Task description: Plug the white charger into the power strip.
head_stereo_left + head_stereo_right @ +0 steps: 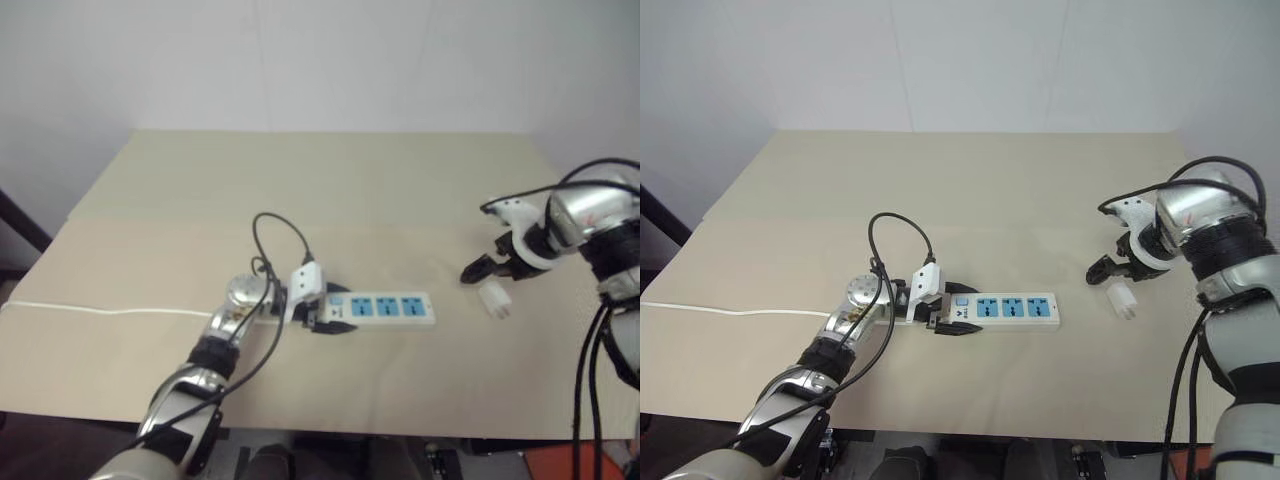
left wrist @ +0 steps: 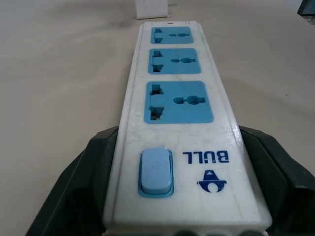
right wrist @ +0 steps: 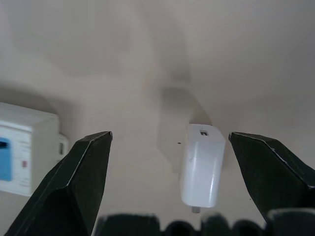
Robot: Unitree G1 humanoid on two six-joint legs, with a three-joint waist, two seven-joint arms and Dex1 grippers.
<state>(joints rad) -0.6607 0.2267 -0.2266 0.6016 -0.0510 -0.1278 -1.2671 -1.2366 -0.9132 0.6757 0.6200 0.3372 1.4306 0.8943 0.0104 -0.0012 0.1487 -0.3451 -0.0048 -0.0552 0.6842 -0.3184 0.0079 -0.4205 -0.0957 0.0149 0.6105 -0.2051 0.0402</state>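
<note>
open r fingers [image 3: 170, 182] over charger [image 3: 202, 169]

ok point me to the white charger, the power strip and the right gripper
white charger [image 3: 202, 169], right wrist view, middle of its body
power strip [image 2: 177, 101], left wrist view, nearest blue socket face
right gripper [image 1: 492, 267], left eye view, between its open fingertips

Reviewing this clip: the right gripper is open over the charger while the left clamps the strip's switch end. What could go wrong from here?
1. The white charger lies on its side on the table, nearer one finger of the open right gripper; closing could push or tilt it rather than seat it squarely.
2. The left gripper holds the power strip only at the switch end, so pressing the plug in may swing the free end.
</note>
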